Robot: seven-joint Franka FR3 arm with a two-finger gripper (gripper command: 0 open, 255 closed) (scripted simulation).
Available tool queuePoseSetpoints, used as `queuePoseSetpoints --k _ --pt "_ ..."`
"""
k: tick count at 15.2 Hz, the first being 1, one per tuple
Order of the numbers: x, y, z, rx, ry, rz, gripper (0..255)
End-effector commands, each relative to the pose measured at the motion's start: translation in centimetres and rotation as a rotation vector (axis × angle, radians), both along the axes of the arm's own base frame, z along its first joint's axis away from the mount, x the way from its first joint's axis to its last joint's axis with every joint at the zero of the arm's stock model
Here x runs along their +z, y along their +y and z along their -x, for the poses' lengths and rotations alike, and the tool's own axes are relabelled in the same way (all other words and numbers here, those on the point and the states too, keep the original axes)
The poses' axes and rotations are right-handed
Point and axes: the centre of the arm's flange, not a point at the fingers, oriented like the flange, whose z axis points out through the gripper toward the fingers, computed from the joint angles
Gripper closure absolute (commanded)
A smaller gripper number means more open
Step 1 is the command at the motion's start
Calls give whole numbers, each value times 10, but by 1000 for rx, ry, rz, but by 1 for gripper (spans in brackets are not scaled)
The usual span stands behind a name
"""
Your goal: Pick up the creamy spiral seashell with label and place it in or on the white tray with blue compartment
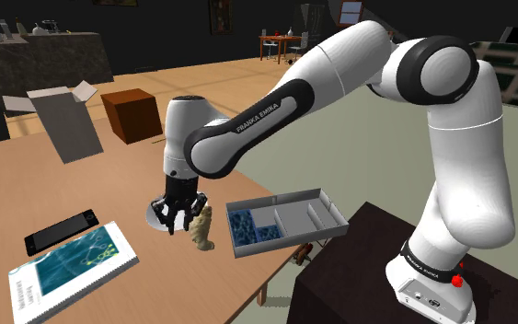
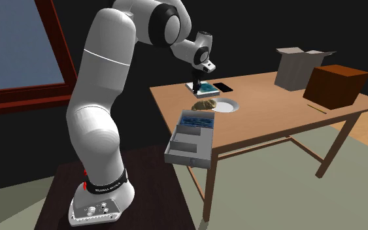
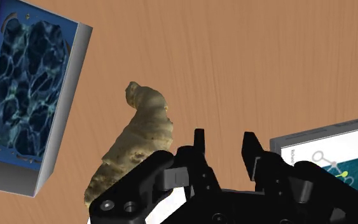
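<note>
Shoulder view: arm reaching down, wrist approx vert. | gripper point(image 1: 178, 219) fingers apart, empty | seashell point(image 1: 202, 227) just beside

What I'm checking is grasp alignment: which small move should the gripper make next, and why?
Probably a short sideways shift toward the shell, without closing. The gripper is open, but bare table shows between its fingers; the shell lies beside one finger, outside the gap, so closing now would likely grasp nothing.
</note>
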Motion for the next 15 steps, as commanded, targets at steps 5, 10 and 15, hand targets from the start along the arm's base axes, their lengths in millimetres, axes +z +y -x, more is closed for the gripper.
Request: queuePoseSetpoints --k 5,10,15 --pt "-35 8 31 -294 -159 363 0" --pt "-61 4 27 -294 -159 363 0" --pt "-75 2 25 -294 -159 363 0"
